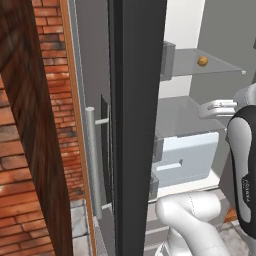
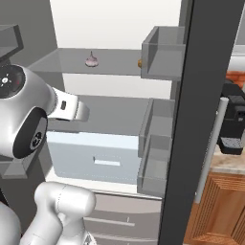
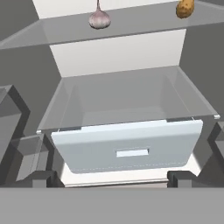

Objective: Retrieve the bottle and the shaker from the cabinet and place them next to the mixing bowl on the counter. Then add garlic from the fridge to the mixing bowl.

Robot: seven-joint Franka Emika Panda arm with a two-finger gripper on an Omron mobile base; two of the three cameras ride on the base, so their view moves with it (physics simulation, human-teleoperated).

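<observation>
- Gripper (image 3: pixel 112 177): jaws spread wide, nothing between them, dark finger tips at both lower corners of hand view.
- Aimed straight into open fridge (image 2: pixel 191 119), higher than pale blue drawer (image 3: pixel 127 148) just ahead; drawer front with slot handle faces hand, clear bin behind it looks empty.
- Same hand seen in right base view as white wrist poking in over the drawer, below the glass shelf (image 2: pixel 110 62).
- Garlic (image 3: pixel 99 19) up and slightly left of gripper centre line in hand view, sitting on glass shelf above the drawer; well apart from fingers, no contact.
- Bulb upright, stem pointing up, so long axis vertical; round body, no preferred side to pinch across.
- In right base view garlic (image 2: pixel 92 60) mid-shelf, toward the back, higher than the wrist.
- Small orange-brown lump (image 3: pixel 185 8) further right on same shelf, clear of garlic; not the target, identity unclear.
- Judgement: next move needs hand raised to shelf height and pushed deeper, nudged a bit left, then jaws closed on bulb.
- Risk, as judged: shelf front edge lies between hand and bulb; rising too late could clip it.
- Bowl and counter work not checkable from here.
</observation>
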